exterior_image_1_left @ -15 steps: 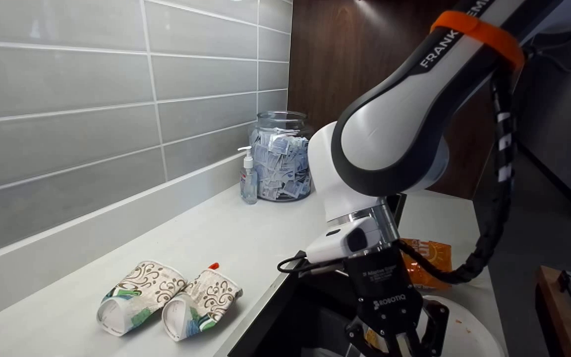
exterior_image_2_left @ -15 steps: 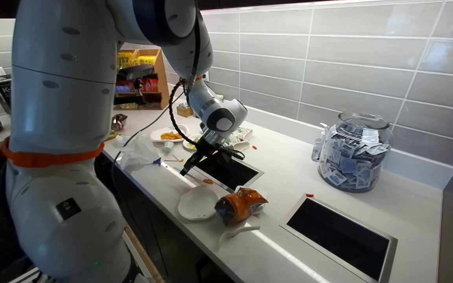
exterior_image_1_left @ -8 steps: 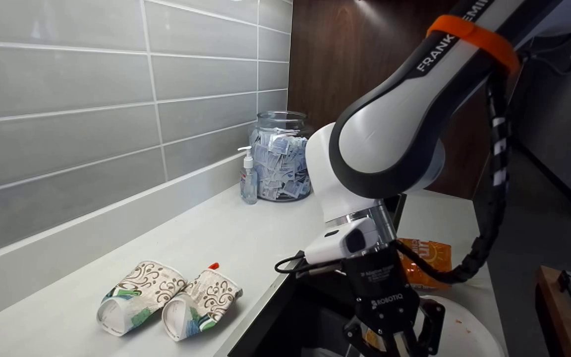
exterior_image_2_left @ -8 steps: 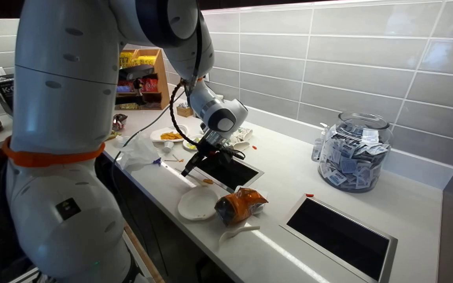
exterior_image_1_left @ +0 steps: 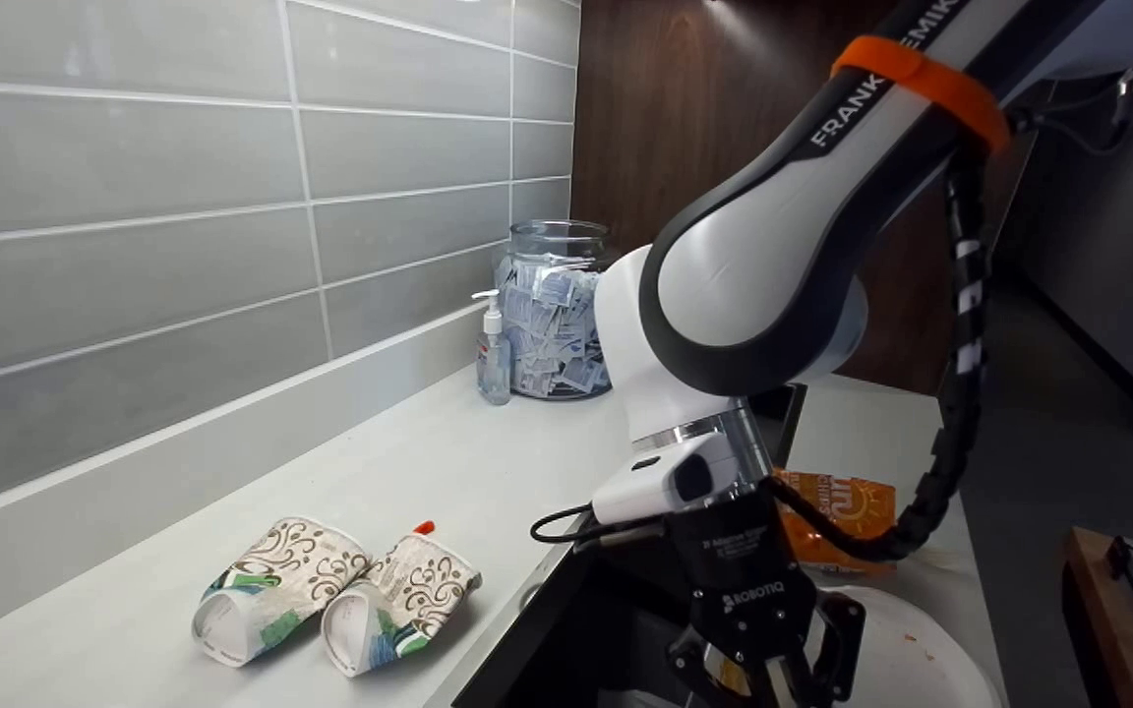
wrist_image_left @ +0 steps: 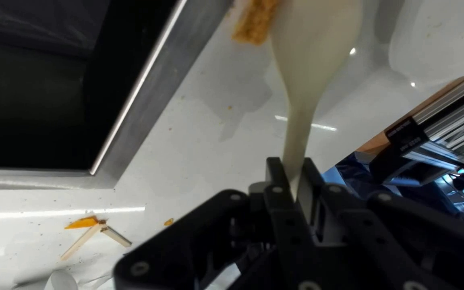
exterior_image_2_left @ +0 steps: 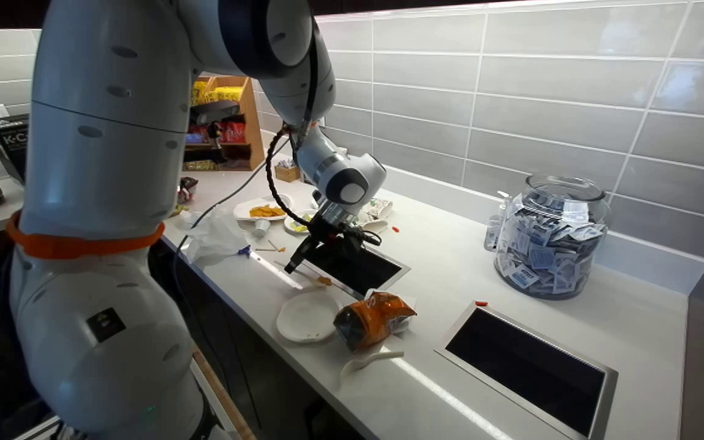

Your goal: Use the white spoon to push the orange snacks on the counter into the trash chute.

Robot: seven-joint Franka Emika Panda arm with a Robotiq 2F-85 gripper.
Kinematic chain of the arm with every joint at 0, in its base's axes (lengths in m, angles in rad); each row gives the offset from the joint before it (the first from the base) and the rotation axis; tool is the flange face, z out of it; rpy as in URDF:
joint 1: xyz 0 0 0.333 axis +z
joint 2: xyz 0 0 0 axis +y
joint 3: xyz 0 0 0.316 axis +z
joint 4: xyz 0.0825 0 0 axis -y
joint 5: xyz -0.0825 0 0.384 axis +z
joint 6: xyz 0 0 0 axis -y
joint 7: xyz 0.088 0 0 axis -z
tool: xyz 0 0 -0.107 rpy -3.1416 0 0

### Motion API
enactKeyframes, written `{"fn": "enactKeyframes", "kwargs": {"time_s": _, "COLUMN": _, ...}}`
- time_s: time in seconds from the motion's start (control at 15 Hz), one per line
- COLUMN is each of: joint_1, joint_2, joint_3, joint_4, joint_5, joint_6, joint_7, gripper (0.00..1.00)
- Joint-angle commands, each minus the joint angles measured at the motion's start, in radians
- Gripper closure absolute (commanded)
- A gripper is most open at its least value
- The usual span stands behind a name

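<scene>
In the wrist view, the black two-fingered claw (wrist_image_left: 293, 169) at the bottom has its jaws clamped on the handle of a long cream-white spoon (wrist_image_left: 303, 88). The spoon's long axis runs nearly vertical, leaning slightly right; its broad bowl points to the top edge, right of centre. One rough orange-brown snack piece (wrist_image_left: 256, 20) sits at the top, just beside the bowl's left edge; whether they touch I cannot tell. The dark, metal-rimmed trash chute (wrist_image_left: 162, 80) fills the upper left, and the piece lies near its rim on the smooth pale grey-white desk (wrist_image_left: 191, 161). At the lower left are two thin pale sticks (wrist_image_left: 82, 240). An exterior view shows one shiny orange snack bag (exterior_image_2_left: 379, 318) near the centre, another cream-white spoon (exterior_image_2_left: 364, 362) below it, lying left to right, and another dark metal-rimmed opening (exterior_image_2_left: 605, 394) at lower right. Two crumpled swirl-printed paper cups (exterior_image_1_left: 281, 570) lie at lower left in an exterior view.
</scene>
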Motion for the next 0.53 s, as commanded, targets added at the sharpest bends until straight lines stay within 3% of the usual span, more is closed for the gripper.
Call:
{"fn": "enactKeyframes", "kwargs": {"time_s": 0.0, "joint_1": -0.008, "joint_2": 0.021, "joint_3": 0.003, "joint_4": 0.031, "joint_5": -0.028, "joint_6": -0.030, "joint_7": -0.015, "gripper": 0.97}}
{"fn": "enactKeyframes", "kwargs": {"time_s": 0.47, "joint_1": -0.009, "joint_2": 0.010, "joint_3": 0.008, "joint_4": 0.036, "joint_5": -0.016, "joint_6": -0.010, "joint_7": -0.046, "gripper": 0.97}}
